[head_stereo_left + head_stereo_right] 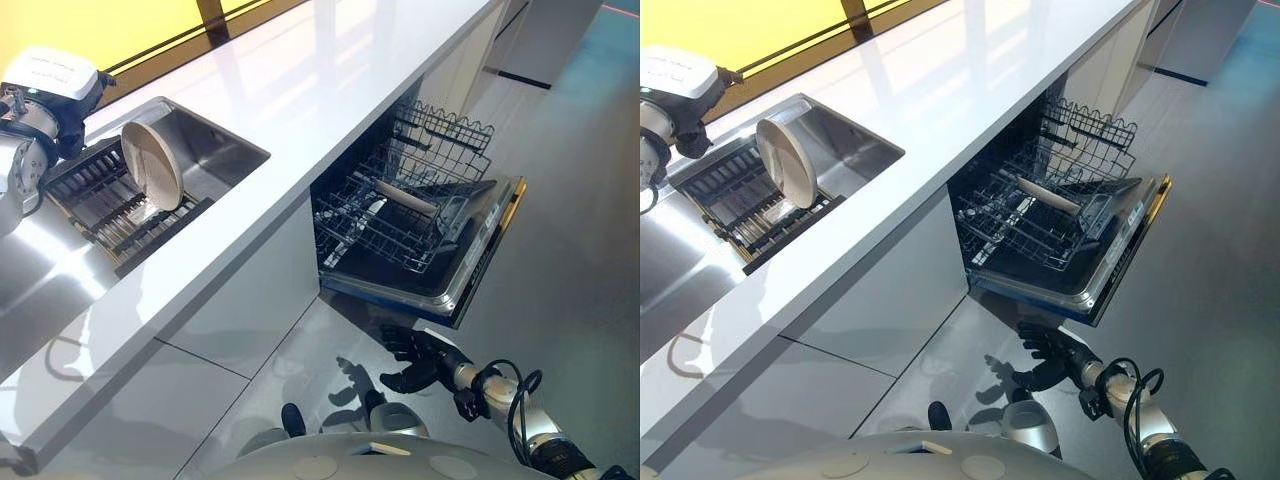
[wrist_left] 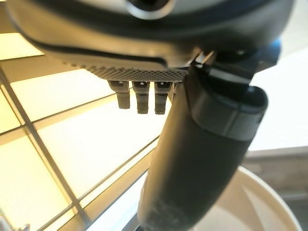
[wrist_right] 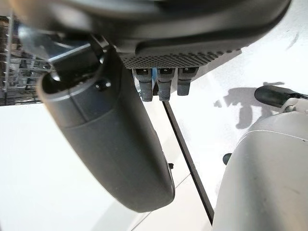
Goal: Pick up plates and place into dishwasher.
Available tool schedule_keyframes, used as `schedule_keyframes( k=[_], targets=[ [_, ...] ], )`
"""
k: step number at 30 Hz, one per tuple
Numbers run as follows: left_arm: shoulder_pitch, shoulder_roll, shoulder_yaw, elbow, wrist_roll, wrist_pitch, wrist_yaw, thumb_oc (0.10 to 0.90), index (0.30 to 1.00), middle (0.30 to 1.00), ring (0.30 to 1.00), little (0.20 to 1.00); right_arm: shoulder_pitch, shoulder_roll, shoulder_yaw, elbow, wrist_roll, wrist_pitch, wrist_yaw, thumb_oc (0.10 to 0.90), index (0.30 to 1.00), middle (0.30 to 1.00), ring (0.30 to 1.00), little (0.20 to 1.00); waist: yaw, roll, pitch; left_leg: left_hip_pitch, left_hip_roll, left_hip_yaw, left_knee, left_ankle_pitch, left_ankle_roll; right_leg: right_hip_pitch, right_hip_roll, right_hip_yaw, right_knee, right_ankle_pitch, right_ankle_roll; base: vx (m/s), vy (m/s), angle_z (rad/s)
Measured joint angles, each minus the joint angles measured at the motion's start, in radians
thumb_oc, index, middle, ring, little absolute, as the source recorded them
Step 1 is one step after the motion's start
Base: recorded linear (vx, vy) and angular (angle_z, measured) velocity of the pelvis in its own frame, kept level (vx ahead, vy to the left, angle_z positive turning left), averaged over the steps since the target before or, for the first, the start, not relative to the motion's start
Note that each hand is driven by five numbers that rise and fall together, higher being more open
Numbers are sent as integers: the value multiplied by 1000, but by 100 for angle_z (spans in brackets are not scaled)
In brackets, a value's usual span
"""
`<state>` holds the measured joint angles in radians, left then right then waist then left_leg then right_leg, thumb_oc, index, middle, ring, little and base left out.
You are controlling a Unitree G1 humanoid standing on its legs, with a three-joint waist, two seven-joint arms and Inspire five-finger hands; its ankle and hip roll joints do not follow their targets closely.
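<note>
- I see one plate (image 1: 152,163) standing on edge in the sink rack (image 1: 110,205).
- Left hand (image 2: 192,159) beside it — fingers loose, holding nothing.
- Right hand (image 1: 420,360) low by the open dishwasher (image 1: 420,225), fingers relaxed.

Counter (image 1: 330,90): white, glossy, smooth, with clear reflections. Sink (image 1: 215,150): brushed metal, satin sheen. Drying rack (image 1: 110,200): dark slatted, matt. Plate (image 1: 152,165): cream, smooth, looked ceramic, low gloss. Dishwasher (image 1: 470,270) door edge: brushed steel; racks (image 1: 400,215): thin coated wire. Floor (image 1: 560,200): grey, smooth, faintly reflective. Right hand (image 1: 418,362): black matt plastic.
</note>
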<state>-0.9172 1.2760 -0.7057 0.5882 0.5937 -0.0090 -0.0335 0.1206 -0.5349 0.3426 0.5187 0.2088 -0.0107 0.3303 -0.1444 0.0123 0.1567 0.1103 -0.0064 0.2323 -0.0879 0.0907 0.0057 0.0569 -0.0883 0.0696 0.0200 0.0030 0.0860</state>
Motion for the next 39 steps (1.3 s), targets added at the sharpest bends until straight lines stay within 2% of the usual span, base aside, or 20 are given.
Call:
schedule_keyframes(
  k=[5, 12, 20, 24, 35, 39],
  targets=[
    [0, -4, -3, 9, -1, -22, 33, 800, 900, 900, 900, 900, -1, 6, 19, 31, -10, -1, -3, 800, 900, 900, 900, 900, 10, -15, 9, -2, -12, -28, 0, -1, 2, 0, -7, -6, 9, -5, 6, 44, 61, 4],
    [0, -15, -7, 11, 20, -41, 87, 800, 900, 900, 900, 900, -1, 8, 24, 34, -26, -8, -16, 800, 900, 900, 900, 900, 14, -35, 22, -6, -19, -32, 0, -2, 14, -17, -22, -30, 35, -10, 14, 38, 35, 0],
    [-29, -72, -7, 64, 20, -35, 157, 800, 900, 900, 900, 900, 2, 10, 24, 71, -46, -33, -19, 800, 900, 900, 900, 900, -5, -44, 27, -3, -31, -35, 0, -2, 27, -19, -33, -32, 50, -16, 22, 7, 2, 1],
    [-33, -81, -10, 71, 20, -22, 174, 800, 900, 900, 900, 900, 2, 13, 24, 74, -46, -39, -21, 800, 900, 900, 900, 900, -27, -45, 28, 0, -36, -31, 0, -3, 32, -18, -38, -28, 52, -17, 26, 0, 0, 0],
    [-122, -124, -87, 101, 26, 6, 190, 800, 900, 900, 900, 900, -1, 19, 24, 75, -46, -46, -22, 800, 900, 900, 900, 900, -54, -44, 28, 6, -44, -21, 0, -4, 34, -32, -39, -23, 73, -17, 28, 19, -1, -3],
    [-125, -126, -121, 105, 40, 4, 185, 800, 900, 900, 900, 900, -1, 19, 21, 75, -46, -48, -22, 800, 900, 900, 900, 900, -79, -41, 30, 10, -47, -20, 0, -4, 39, -34, -46, -18, 83, -20, 32, 23, 2, -5]
  ],
)
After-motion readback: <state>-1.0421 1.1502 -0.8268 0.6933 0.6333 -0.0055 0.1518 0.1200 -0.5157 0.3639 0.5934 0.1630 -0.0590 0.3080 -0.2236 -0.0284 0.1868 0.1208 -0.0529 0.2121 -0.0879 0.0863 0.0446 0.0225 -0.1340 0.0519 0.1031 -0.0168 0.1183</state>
